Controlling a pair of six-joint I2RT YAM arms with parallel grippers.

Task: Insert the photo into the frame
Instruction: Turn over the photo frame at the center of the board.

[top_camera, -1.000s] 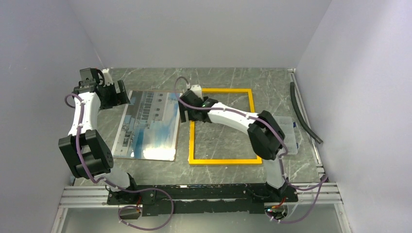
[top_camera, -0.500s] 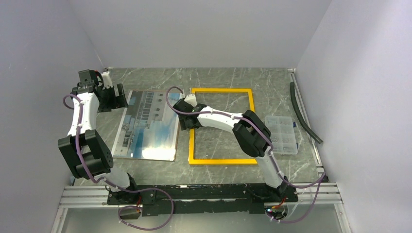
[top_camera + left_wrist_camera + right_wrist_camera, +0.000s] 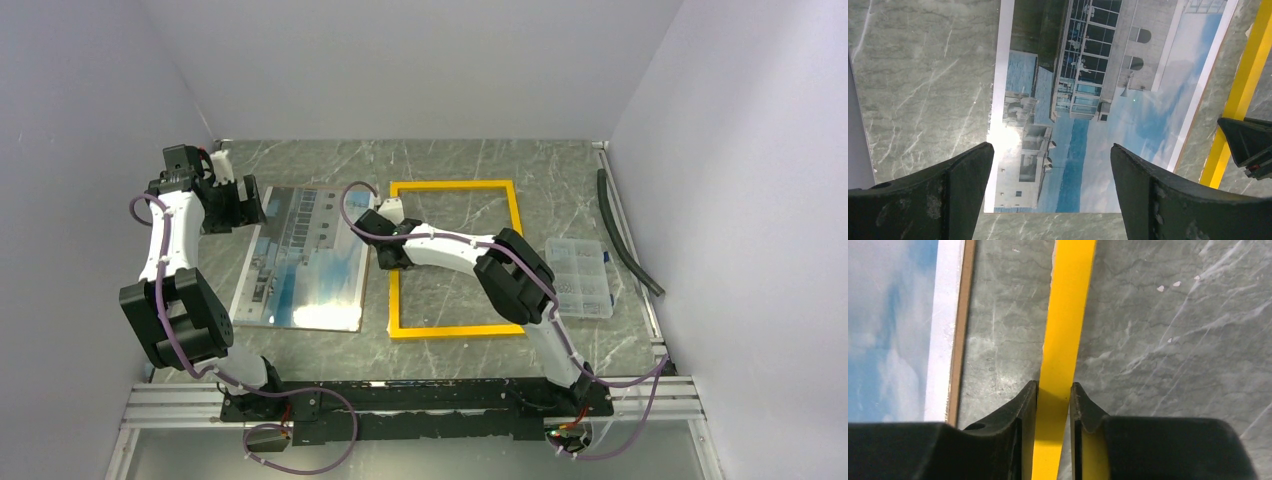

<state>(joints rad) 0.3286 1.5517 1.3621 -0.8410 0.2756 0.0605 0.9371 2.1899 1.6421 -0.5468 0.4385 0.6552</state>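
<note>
The photo point(image 3: 305, 255) lies face up on a brown board point(image 3: 959, 340), left of the yellow frame point(image 3: 455, 186) on the tabletop point(image 3: 560, 170). Right fingers point(image 3: 1023, 410) pinch the frame's left rail; left fingers point(image 3: 948, 195) hang spread wide above the photo.

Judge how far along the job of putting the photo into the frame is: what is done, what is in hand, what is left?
Done: nothing yet. The photo lies face up beside the frame, not in it. In hand: the right claw pinches the frame's left yellow rail, and the left claw hangs open over the photo. Left: the whole job of getting the photo inside the frame.
</note>
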